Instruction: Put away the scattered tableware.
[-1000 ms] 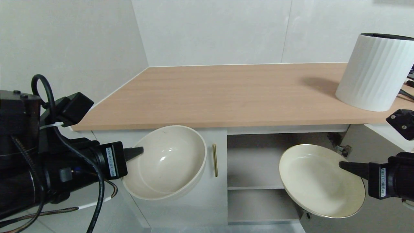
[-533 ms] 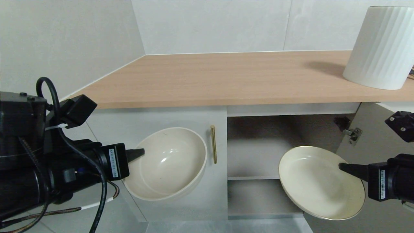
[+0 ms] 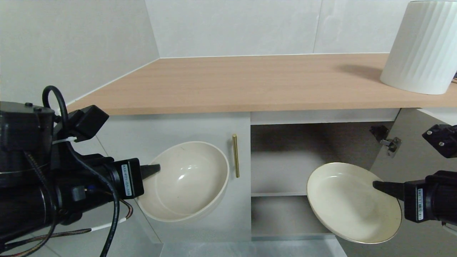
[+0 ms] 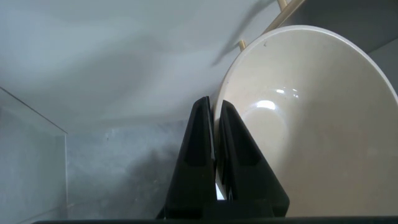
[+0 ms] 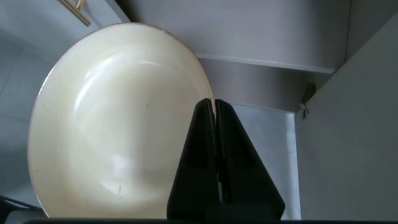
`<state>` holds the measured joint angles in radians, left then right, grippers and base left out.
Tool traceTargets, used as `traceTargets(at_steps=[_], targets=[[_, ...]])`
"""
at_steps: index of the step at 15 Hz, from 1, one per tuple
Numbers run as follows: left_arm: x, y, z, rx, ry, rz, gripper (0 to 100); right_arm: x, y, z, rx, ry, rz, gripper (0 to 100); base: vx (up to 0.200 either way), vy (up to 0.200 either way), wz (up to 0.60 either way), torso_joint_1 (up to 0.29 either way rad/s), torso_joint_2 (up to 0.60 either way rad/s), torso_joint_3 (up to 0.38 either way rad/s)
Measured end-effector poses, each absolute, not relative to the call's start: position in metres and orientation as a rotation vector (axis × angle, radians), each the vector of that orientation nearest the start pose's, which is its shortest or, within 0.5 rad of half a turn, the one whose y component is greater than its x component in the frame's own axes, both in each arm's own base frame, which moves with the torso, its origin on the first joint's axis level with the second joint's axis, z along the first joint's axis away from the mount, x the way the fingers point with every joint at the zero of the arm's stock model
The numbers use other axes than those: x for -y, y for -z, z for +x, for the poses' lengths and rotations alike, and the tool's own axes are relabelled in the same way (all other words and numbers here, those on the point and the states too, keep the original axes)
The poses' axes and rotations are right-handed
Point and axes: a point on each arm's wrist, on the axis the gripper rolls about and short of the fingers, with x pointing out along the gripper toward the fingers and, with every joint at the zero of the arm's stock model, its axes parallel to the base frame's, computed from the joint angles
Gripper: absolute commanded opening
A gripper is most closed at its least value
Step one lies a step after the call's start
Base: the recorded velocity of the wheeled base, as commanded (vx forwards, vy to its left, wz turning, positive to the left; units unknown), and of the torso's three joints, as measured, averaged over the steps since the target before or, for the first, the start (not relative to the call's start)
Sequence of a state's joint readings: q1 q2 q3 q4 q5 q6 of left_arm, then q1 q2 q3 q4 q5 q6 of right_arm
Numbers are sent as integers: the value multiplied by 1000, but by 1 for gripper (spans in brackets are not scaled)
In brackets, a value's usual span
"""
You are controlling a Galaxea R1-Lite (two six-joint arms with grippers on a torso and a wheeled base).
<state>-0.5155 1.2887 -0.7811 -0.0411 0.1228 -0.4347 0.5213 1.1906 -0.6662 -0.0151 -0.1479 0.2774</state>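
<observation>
here the left end effector point(image 3: 156, 167) is pinching the rim of a cream bowl point(image 3: 189, 178), with its two black fingers point(image 4: 200, 134) pressed together on the bowl's wall, one inside and one outside. the bowl is held in the air, tilted so its hollow faces up and outward. it sits in front of the closed left cabinet door point(image 3: 171, 130) and just beside that door's brass handle point(image 3: 235, 155). the right end effector point(image 3: 375, 185) is clamped on the edge of a cream plate point(image 3: 350, 203) with a thin gold rim, one finger closed against each face. the plate hangs tilted in front of the open right compartment of the cabinet. in the head view its far edge overlaps the front of the inner shelf point(image 3: 278, 195), but whether it touches the shelf cannot be told. the right cabinet door point(image 3: 410, 157) stands swung open, its hinge point(image 3: 387, 142) showing near the top corner. above the cabinet runs the wooden worktop point(image 3: 250, 82), with a white ribbed container point(image 3: 417, 50) standing upright at its right end, well apart from the bowl and the plate.
</observation>
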Motion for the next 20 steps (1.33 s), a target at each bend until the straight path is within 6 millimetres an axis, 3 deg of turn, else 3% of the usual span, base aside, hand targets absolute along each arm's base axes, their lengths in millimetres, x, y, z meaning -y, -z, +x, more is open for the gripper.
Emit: traceTargets(at_steps=[4, 11, 16, 20], targets=[[95, -222, 174, -524, 280, -273, 0, -89, -190, 160, -622, -308, 77, 0, 0, 0, 0, 0, 0, 0], [97, -219, 176, -537, 277, -268, 0, -120, -120, 222, -813, -260, 61, 0, 0, 0, 0, 0, 0, 0], [97, -217, 177, -546, 275, -264, 0, -132, -76, 278, -700, -210, 160, 0, 0, 0, 0, 0, 0, 0], [99, -215, 179, -554, 274, -261, 0, -134, -43, 311, -693, -93, 200, 0, 0, 0, 0, 0, 0, 0]])
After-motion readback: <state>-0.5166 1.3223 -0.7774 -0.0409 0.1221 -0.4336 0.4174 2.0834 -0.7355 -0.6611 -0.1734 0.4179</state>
